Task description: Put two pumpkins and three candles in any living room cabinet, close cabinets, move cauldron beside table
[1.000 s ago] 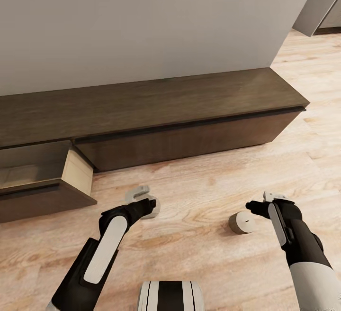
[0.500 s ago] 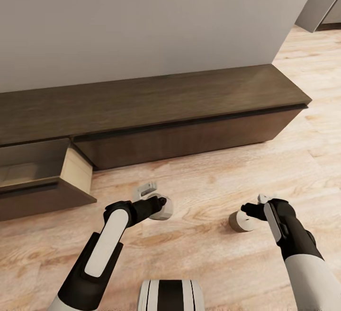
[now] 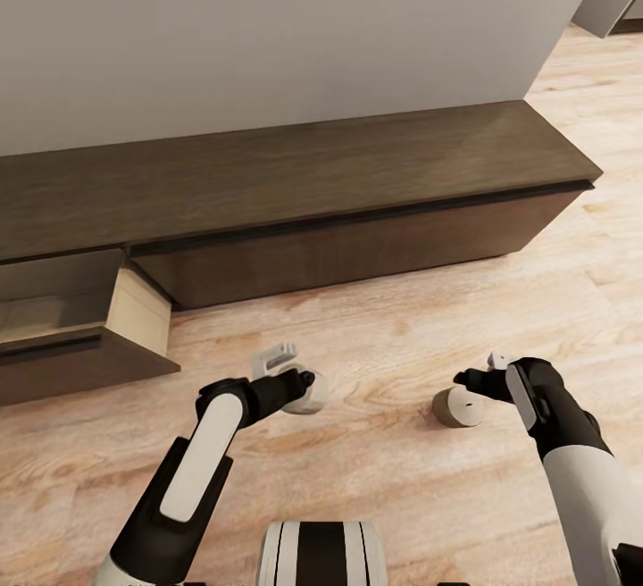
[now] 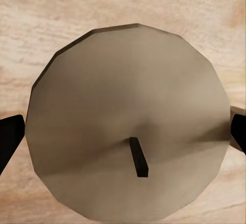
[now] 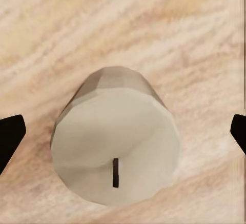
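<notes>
Seemingly unlabelled candles (image 3: 458, 407), plain cabinet (image 3: 357, 246)

Matt waxy candles (image 5: 115, 147), woodgrain floor (image 3: 375, 479)

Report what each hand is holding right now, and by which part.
The left hand grips a candle by its round sides. The right hand holds nothing: it is open above the other candle, which stands on the floor.
</notes>
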Motion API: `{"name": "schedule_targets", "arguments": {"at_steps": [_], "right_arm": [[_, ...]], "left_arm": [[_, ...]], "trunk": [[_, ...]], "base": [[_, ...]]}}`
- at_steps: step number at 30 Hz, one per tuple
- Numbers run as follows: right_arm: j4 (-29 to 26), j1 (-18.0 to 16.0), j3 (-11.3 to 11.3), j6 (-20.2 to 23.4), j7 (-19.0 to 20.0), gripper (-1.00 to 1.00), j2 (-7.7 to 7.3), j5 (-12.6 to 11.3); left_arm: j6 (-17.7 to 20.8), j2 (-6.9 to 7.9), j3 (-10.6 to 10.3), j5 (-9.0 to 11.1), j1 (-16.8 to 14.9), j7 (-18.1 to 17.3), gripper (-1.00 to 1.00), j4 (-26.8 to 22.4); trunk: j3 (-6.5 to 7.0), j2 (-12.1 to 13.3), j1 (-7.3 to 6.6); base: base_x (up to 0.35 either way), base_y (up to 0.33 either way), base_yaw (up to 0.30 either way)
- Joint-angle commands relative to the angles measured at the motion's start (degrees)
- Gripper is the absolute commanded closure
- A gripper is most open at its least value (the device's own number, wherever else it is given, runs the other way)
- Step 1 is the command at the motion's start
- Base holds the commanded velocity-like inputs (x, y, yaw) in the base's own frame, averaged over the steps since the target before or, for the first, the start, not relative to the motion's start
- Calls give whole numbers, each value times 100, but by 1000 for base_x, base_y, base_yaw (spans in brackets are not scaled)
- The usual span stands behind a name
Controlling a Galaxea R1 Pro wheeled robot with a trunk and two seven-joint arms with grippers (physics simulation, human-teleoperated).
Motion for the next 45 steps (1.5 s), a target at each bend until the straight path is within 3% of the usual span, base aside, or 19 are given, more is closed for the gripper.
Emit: {"name": "schedule_targets", "arguments": {"at_steps": [1,6,15,24,34,45], "right_arm": [[3,-2,-2,0,1,-100,-7,-4],[9,2,-6,6,4,-100,13,6],[19,3,-7,32,11,-100,19,10],[20,3,-6,50,39,-100,17,10],[20,3,-6,52,320,-100,11,12],[20,3,-7,52,327,-100,16,18]], "left_arm": [[15,0,-2,-10,-20,0,100,3],[14,-13,2,-5,-69,-7,100,3],[13,-18,3,-4,-84,-8,100,3],[5,-18,-3,-4,-87,-8,100,3],[4,-18,-5,-4,-85,-8,100,3],[4,-22,-6,-4,-89,-8,100,2]], "trunk": [[0,0,0],[0,0,0],[-199,-12,23],[-199,-12,23],[-199,-12,23],[-399,-24,46]], "base": [[0,0,0],[0,0,0],[0,0,0],[0,0,0],[0,0,0],[0,0,0]]}}
